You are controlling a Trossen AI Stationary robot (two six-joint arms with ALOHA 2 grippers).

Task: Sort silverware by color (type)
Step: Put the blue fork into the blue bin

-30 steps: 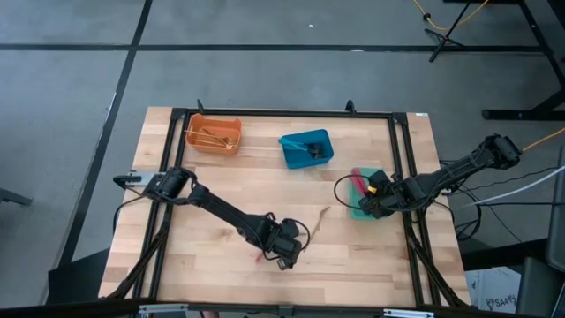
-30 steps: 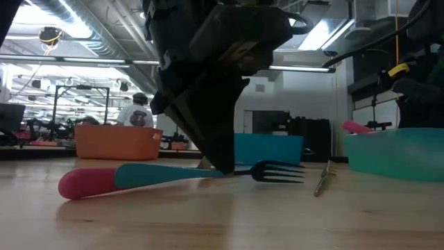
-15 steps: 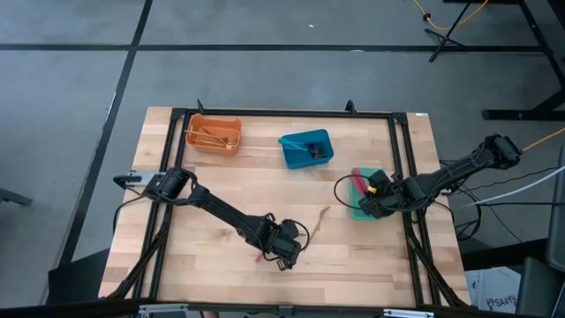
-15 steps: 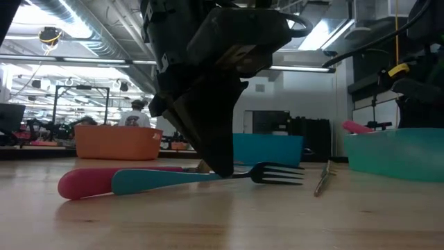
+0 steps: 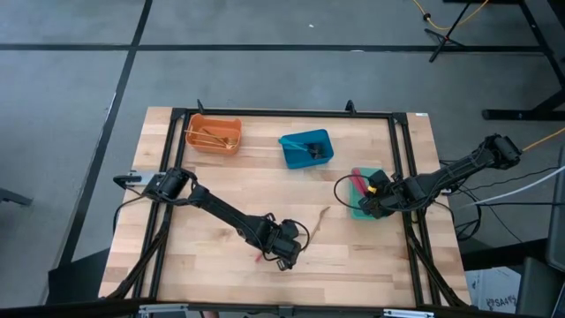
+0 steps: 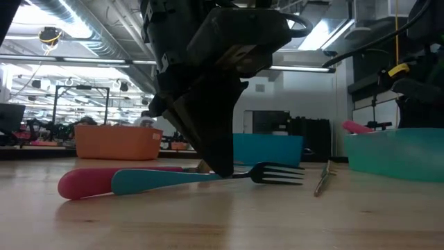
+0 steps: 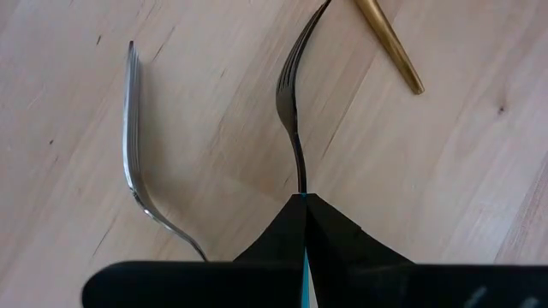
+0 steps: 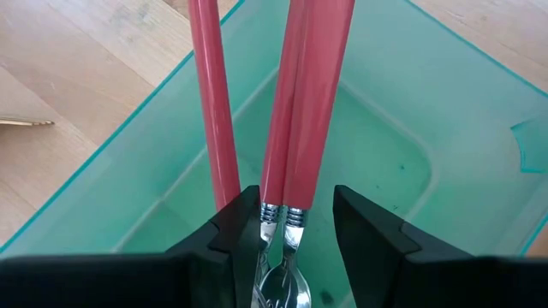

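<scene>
Two dark jointed arms, black looping cables, a yellow mark.

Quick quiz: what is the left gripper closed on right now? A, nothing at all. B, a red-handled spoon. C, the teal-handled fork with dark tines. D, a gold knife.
C: in the left wrist view the left gripper has its fingers pinched together on the teal-handled fork, dark tines pointing ahead over the wooden table.
</scene>
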